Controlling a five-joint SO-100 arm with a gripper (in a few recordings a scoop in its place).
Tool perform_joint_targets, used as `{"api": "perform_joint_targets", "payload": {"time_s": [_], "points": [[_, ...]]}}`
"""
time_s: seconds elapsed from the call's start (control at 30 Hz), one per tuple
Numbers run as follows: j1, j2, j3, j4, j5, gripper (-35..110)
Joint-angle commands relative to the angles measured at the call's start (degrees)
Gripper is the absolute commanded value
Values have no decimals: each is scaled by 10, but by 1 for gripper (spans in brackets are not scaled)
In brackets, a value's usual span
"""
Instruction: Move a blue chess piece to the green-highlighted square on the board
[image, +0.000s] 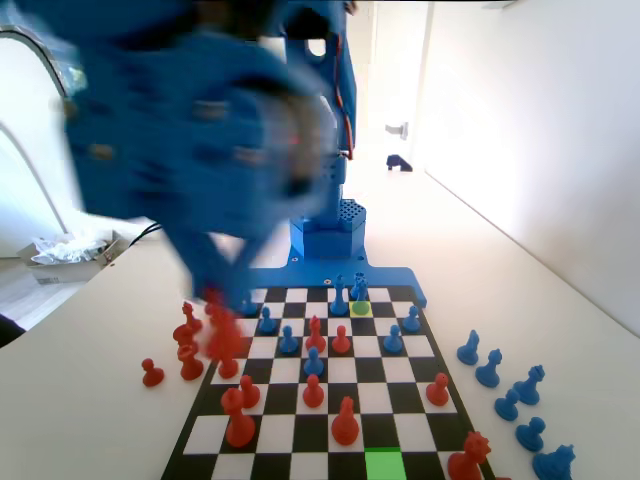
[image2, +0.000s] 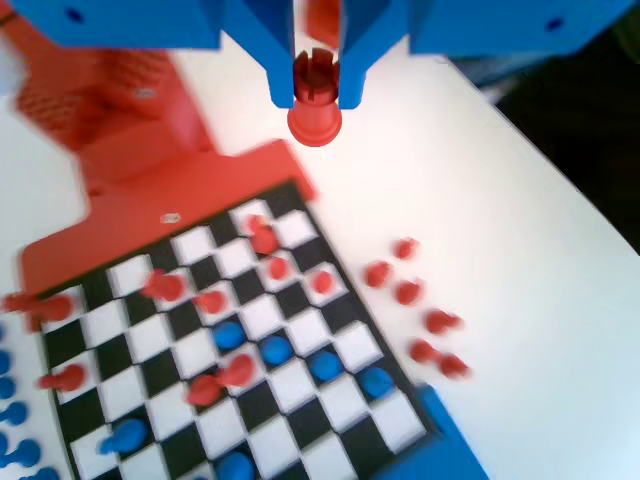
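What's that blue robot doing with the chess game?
The blue arm's gripper is up in the air above the board, pinching a red chess piece with a notched top between its two jaws. It looks blurry in the fixed view, so it is moving fast. On the board, the green-highlighted square at the near edge has nothing on it. Red and blue pieces stand mixed on the squares, and more wait on the table beside it.
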Motion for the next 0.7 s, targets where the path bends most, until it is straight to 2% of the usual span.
{"api": "perform_joint_targets", "payload": {"time_s": [0.0, 0.23, 0.43, 0.67], "points": [[61, 105, 51, -2, -18, 1], [182, 149, 198, -57, -70, 1], [238, 140, 272, -125, -98, 1], [278, 129, 397, -273, -110, 1]]}}
